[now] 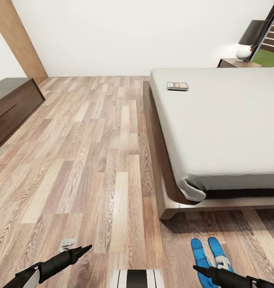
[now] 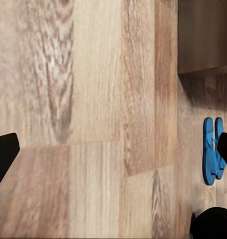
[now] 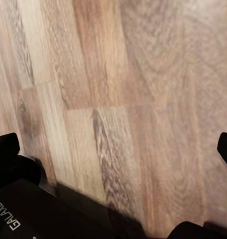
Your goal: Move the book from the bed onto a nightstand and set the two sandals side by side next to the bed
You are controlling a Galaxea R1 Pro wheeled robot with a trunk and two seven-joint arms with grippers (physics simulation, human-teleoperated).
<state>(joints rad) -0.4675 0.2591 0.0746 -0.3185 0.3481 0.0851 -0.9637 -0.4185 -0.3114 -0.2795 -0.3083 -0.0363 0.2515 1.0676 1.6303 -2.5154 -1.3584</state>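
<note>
Sandals (image 1: 211, 253) paired on floor, both end effectors empty

A: What's cut off in the head view?

B: The bed (image 1: 217, 132) runs off the frame's edge, and the far nightstand (image 1: 237, 63) is part hidden behind the mattress. The lamp (image 1: 253, 36) on it is not clipped.

A: The book (image 1: 177, 85)?

B: Too small; its cover can't be read.

A: The sandals (image 1: 211, 252)?

B: The right gripper (image 1: 201, 270) covers their near ends. In the left wrist view a finger (image 2: 226, 149) overlaps one sandal (image 2: 213, 149).
</note>
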